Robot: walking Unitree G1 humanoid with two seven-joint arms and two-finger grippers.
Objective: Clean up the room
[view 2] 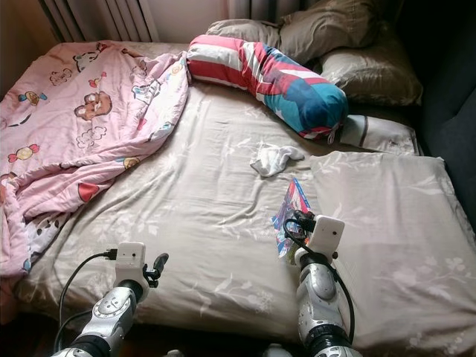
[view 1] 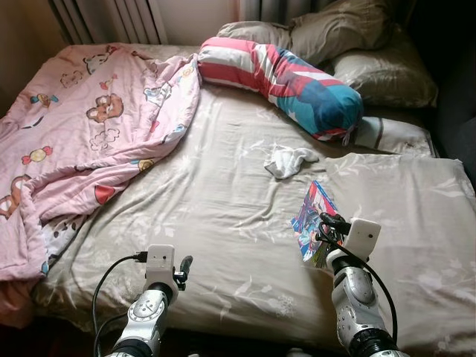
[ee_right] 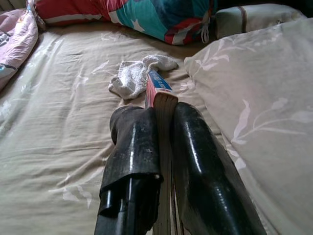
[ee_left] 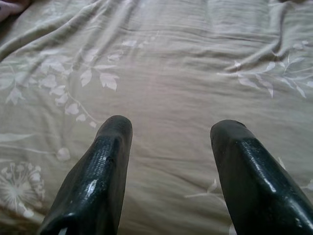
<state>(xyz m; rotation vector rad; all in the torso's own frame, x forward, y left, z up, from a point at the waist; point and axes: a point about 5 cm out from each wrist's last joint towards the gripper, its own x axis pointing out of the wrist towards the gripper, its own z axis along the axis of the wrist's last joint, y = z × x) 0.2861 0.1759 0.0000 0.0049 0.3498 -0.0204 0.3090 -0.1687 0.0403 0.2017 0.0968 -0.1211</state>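
A colourful book (view 1: 313, 217) hangs edge-down above the beige bed sheet (view 1: 216, 201), and my right gripper (view 1: 328, 227) is shut on its near end. In the right wrist view the book (ee_right: 161, 95) sticks out between the two black fingers (ee_right: 137, 147). Just beyond it lies a crumpled white sock (view 1: 288, 161). My left gripper (view 1: 184, 265) hovers open over bare sheet near the bed's front edge, with nothing between its fingers (ee_left: 102, 171).
A pink cartoon blanket (view 1: 82, 134) is bunched over the bed's left side. A striped red, white and teal bolster (view 1: 286, 82) and beige pillows (view 1: 372, 52) lie at the head. A folded beige duvet (view 1: 416, 223) covers the right side.
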